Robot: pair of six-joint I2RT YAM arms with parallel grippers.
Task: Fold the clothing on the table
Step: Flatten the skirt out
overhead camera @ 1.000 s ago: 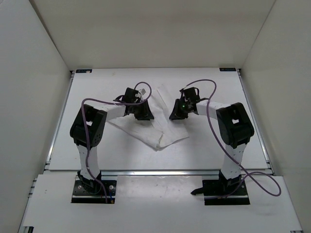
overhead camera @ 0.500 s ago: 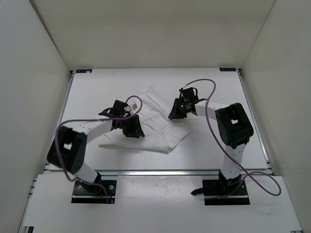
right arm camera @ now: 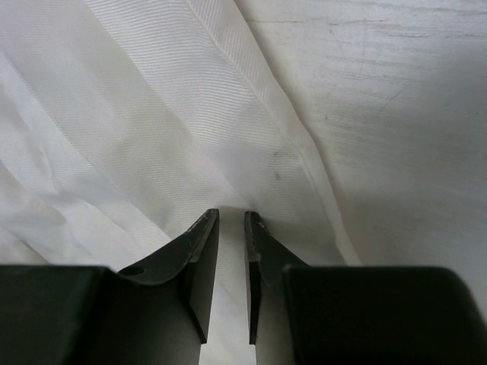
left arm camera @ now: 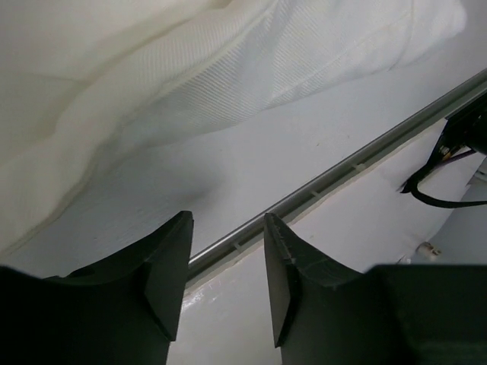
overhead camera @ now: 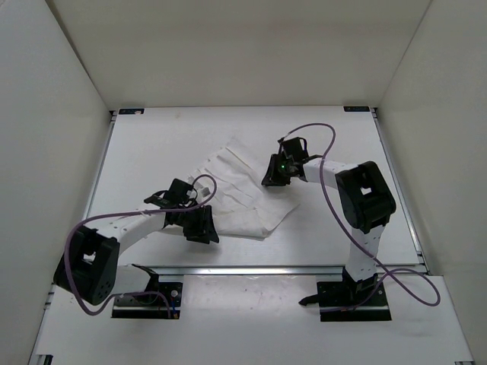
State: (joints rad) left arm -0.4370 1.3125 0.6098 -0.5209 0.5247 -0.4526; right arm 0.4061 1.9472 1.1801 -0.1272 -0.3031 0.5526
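Left gripper [left arm camera: 227, 228] stands apart, just off the near edge of the clothing [overhead camera: 236, 190], by the rail of the table [overhead camera: 152, 144]. Right gripper [right arm camera: 231, 218] is nearly together on the cloth's far-right edge; I cannot tell if it pinches. Cloth lies spread mid-table.

The white table [overhead camera: 152, 144] has small black corner brackets [overhead camera: 129, 111] at its far corners and a metal rail [overhead camera: 266, 270] along its near edge. The white clothing [overhead camera: 240, 194] lies directly on it near the middle, spread mostly flat with faint creases. Its near edge stops short of the rail.
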